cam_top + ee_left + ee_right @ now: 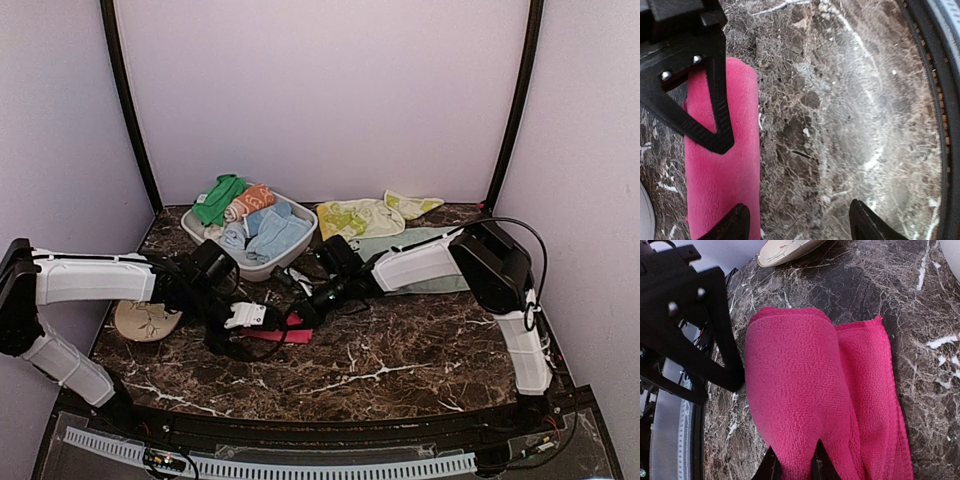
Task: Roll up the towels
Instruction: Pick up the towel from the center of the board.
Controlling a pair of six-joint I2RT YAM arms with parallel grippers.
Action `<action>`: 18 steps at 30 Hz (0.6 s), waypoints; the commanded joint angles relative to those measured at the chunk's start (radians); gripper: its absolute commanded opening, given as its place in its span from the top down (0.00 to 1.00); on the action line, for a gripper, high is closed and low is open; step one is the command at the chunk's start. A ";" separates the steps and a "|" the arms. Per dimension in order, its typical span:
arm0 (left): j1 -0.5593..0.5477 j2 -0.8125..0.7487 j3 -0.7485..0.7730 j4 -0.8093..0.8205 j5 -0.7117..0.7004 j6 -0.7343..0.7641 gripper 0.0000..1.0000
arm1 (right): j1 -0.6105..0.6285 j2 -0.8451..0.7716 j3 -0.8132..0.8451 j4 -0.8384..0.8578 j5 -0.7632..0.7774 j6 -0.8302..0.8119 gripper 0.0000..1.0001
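The hot-pink towel lay folded on the dark marble desk. The right pincer pinched a raised fold of it; the left pincer gaped wide over its edge, holding nothing.

my two arms wear white shells over black joints, and a thin black cable loops off the right one. my left claw and right claw are black, with open triangular fingers, ribbed edges and small silver screws.
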 commanded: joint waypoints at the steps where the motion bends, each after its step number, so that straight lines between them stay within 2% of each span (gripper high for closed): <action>1: -0.060 0.047 -0.053 0.269 -0.222 0.026 0.29 | -0.001 0.094 -0.053 -0.205 -0.029 0.132 1.00; 5: -0.094 0.079 -0.065 0.397 -0.321 0.059 0.29 | -0.015 0.097 -0.041 -0.201 -0.044 0.174 1.00; 12: -0.145 0.110 -0.100 0.469 -0.418 0.120 0.29 | -0.029 0.126 -0.003 -0.246 -0.053 0.195 1.00; 18: -0.140 0.069 0.012 0.169 -0.317 0.042 0.36 | -0.043 0.120 -0.029 -0.210 -0.023 0.228 1.00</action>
